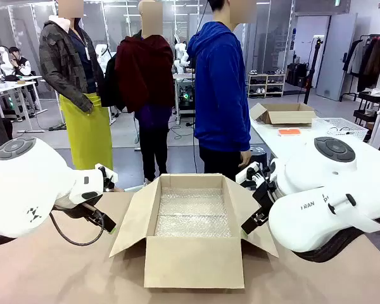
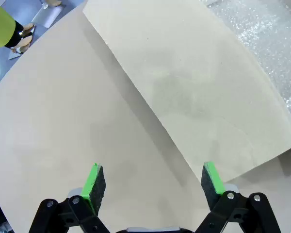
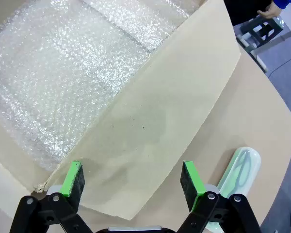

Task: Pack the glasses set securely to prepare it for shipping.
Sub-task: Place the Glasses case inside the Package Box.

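Just beside the right gripper, whose jaws gape wide and hold nothing, one mint green glasses case lies on the table, right of the one open cardboard box lined with bubble wrap. Left gripper points down left of the box, spread wide, empty
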